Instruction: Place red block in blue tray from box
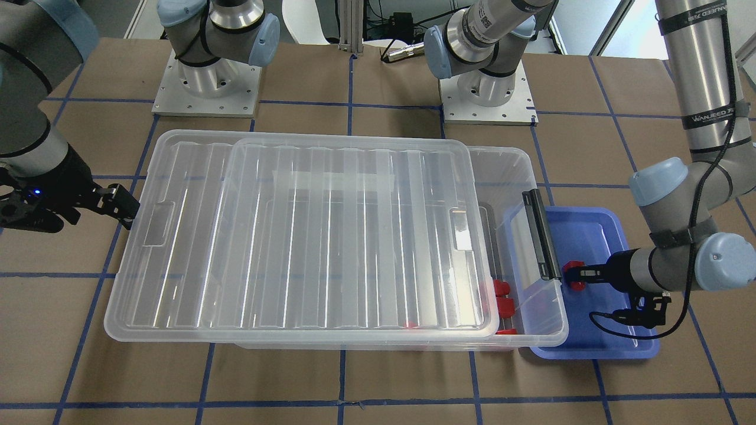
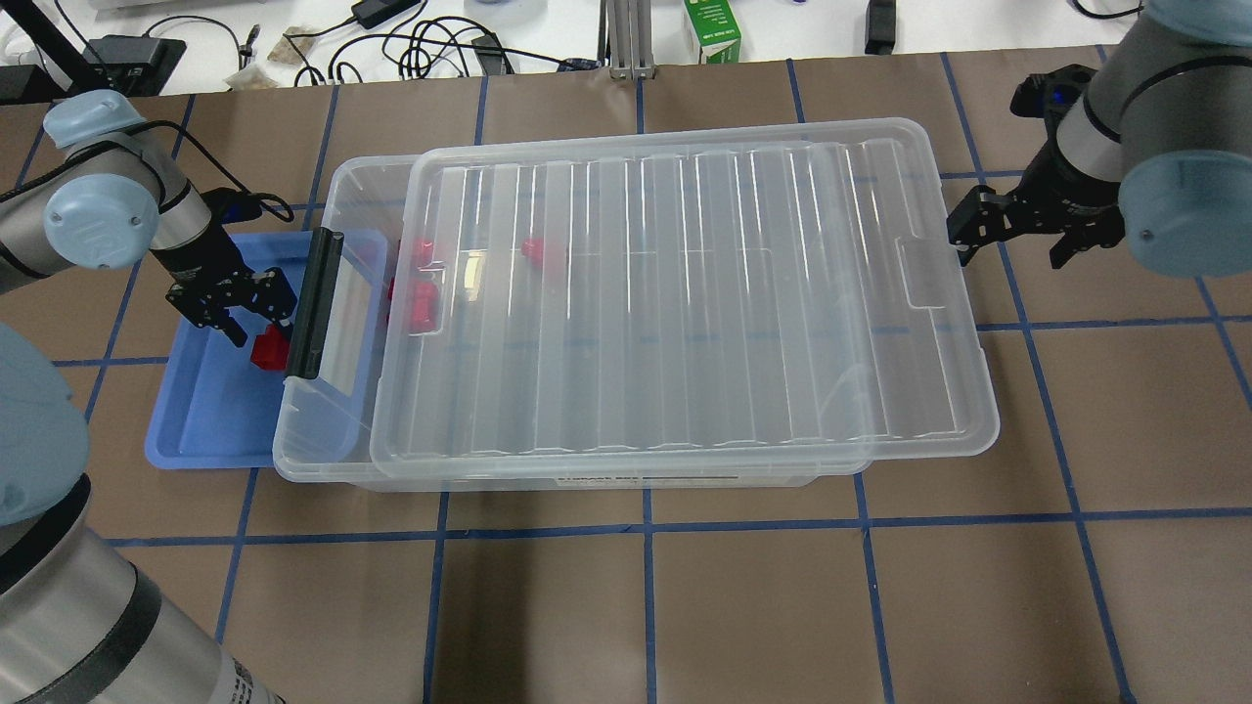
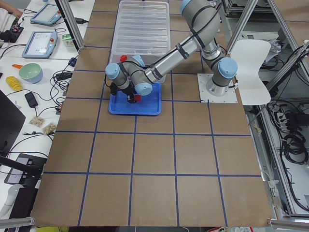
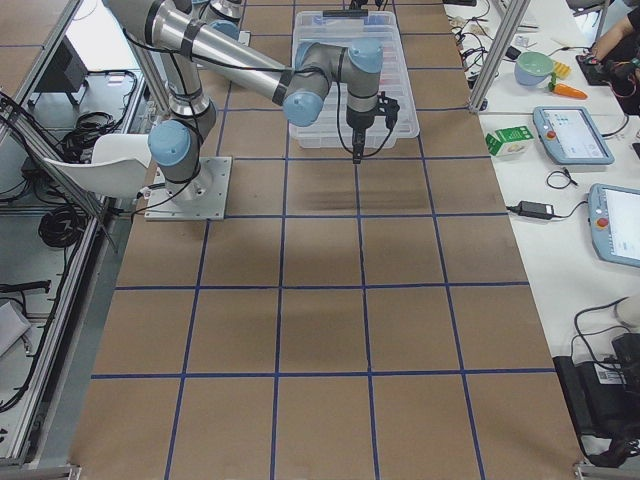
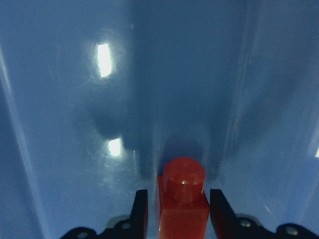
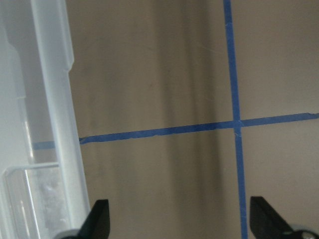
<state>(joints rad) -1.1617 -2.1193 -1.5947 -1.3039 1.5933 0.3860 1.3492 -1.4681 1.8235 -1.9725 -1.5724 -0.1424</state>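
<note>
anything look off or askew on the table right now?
The lid sits askew on the box: slid toward the robot's right, overhanging that end and leaving the latch end open. The box's latch end also overlaps the blue tray, crowding the left pincer open around the red block.

Through the ribbed lid (image 2: 685, 293), the spare blocks (image 2: 423, 308) inside the box (image 2: 367, 196), upper left of the overhead view, show only as red smears, their number unclear. The box's latch end hides the right side of the blue tray (image 2: 205, 411) there. The left wrist view's bottom edge cuts off the red block (image 5: 183, 199) and left end effector (image 5: 179, 211); the right end effector (image 6: 182, 219) shows fingertips (image 6: 99, 219) only.
</note>
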